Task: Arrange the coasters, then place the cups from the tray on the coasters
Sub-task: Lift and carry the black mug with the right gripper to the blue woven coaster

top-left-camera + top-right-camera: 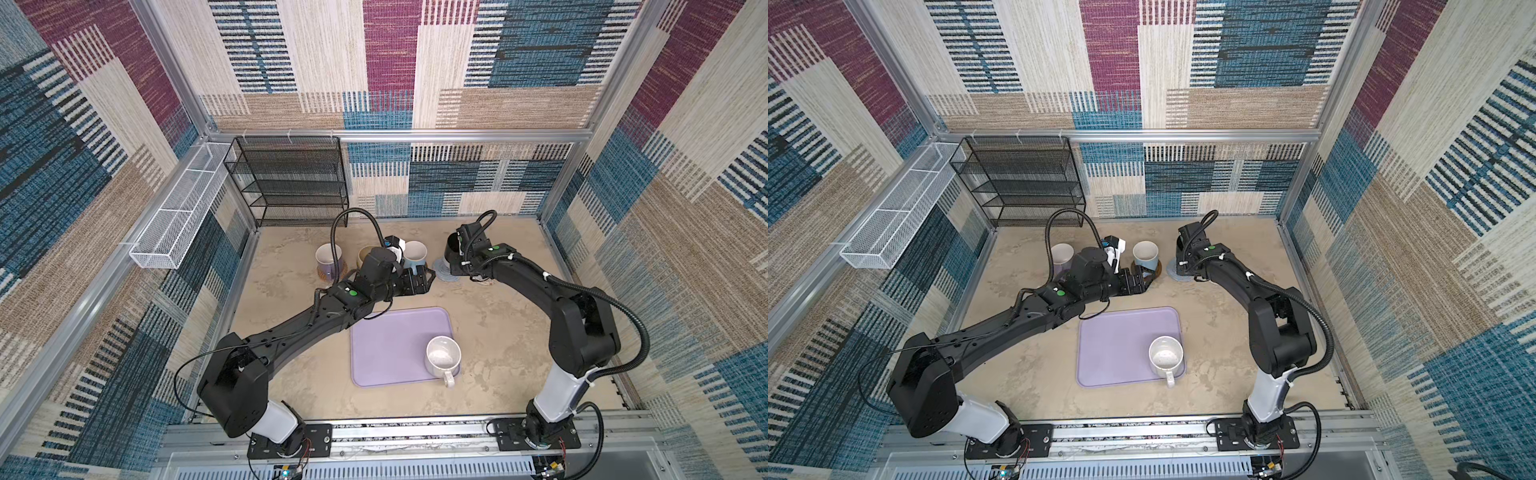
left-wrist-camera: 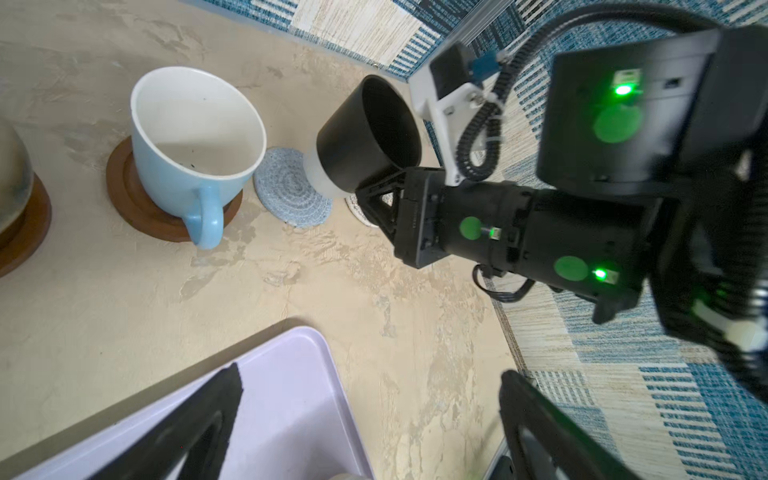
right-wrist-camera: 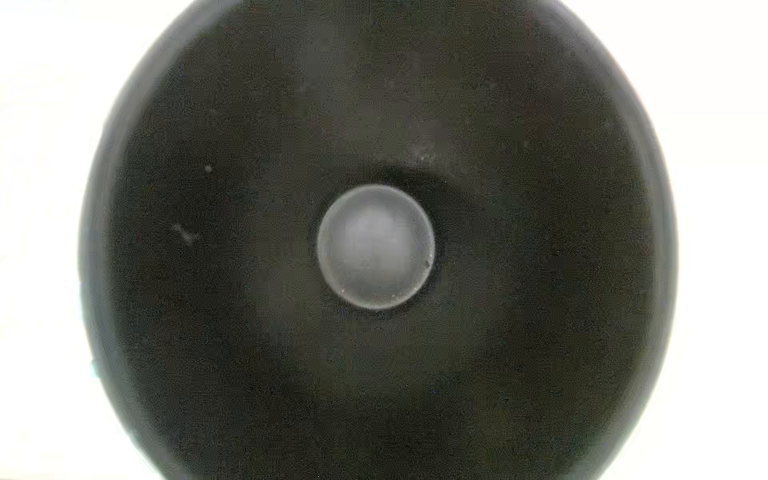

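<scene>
Soft even light in both top views, bowed edges, black cup (image 3: 208, 332) grainy, blurred against blown-out white.

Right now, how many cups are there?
5: lavender mug, half-hidden rounded beige mug and light blue mug on coasters; black mug in right gripper; speckled white mug on lavender tray.

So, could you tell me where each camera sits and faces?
Both top views: high behind the robot, looking down at the tray; left arm and right arm show.
Left wrist: faces the right tool gripping the black cup; the open left tool shows.
Right wrist: looks into the same black cup the left wrist sees; no tool visible.
</scene>
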You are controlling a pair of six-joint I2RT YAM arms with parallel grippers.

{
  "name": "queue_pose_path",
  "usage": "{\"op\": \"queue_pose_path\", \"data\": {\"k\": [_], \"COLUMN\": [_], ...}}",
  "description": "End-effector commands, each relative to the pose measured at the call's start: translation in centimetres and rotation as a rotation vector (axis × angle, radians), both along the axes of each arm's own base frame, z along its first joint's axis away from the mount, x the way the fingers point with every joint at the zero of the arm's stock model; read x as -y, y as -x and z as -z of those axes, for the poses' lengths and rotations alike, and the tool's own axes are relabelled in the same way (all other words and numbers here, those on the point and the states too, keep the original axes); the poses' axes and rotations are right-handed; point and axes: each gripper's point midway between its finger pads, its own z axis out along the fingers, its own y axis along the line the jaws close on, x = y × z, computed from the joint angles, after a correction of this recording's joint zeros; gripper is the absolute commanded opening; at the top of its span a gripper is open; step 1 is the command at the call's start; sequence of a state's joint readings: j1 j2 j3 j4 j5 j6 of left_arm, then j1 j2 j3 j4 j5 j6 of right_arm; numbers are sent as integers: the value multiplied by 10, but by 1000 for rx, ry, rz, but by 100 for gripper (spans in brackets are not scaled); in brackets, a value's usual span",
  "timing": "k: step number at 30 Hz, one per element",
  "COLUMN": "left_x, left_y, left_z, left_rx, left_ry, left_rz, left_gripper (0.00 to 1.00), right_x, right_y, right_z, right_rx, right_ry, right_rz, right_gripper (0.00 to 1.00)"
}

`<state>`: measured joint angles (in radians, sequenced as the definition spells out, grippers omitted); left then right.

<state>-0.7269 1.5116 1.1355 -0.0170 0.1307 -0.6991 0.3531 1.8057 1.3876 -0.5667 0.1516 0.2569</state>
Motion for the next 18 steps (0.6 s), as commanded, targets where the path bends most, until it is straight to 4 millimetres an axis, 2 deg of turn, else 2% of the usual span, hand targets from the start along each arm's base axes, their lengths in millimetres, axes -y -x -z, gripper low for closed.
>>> {"op": "queue_pose_path", "data": {"k": [1,9,18], "left_x": [-6,2,8], "left_y": [-9,-12,-13], "left_z": [1,14,20], "left_rx": [25,-17,-26], "left_ry": [-31,-37,-27], "left_rz": [-47,-50,-40], "left_gripper": [99,99,99], "right_x": [-2,-3,-8], "right_y": [-13,-18,-33], "right_z": [-2,13,6], "right_rx": [36,13,44], "right_ry": [13,26,19], "right_rz": [0,-6,1], "right_gripper": [0,0,0]}}
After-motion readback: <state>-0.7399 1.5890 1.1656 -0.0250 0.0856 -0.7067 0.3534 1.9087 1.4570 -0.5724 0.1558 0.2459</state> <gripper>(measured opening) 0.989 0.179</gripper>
